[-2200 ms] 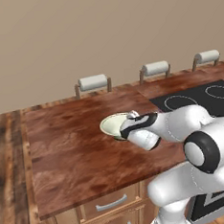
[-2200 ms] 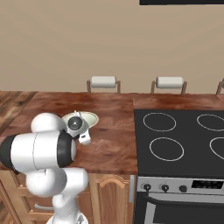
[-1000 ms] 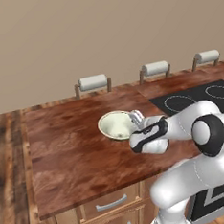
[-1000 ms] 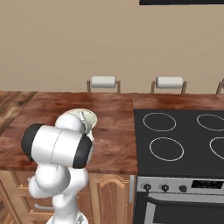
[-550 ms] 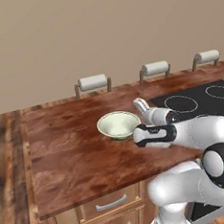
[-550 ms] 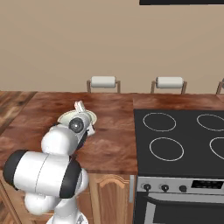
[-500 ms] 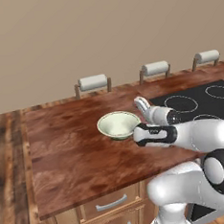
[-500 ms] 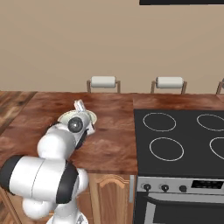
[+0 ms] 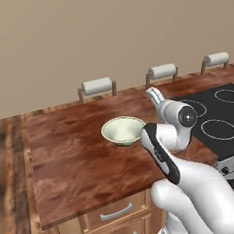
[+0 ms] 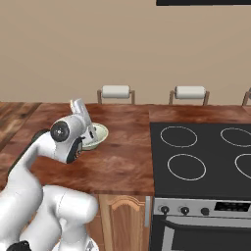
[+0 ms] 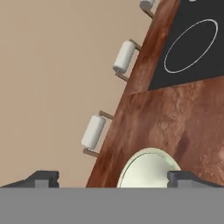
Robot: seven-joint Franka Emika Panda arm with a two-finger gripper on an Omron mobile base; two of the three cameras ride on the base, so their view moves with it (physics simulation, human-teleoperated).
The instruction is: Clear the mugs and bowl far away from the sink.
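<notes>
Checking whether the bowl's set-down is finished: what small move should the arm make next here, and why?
Probably lift the hand further up and away from the bowl. The bowl sits upright on the wooden counter beside the stovetop, with nothing gripping it, and the gripper is open with its fingertips apart above the bowl's rim, so that placement looks done. No mugs or sink are visible to head for.

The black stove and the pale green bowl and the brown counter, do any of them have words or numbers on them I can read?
None can be read.
Pale green-cream shallow bowl: plain, no writing.
Black flat stovetop: only thin white ring marks, no letters or numbers.
Dark display strip on the silver stove front: too small and blurred to read.
Reddish-brown wooden counter: no label or sign.
</notes>
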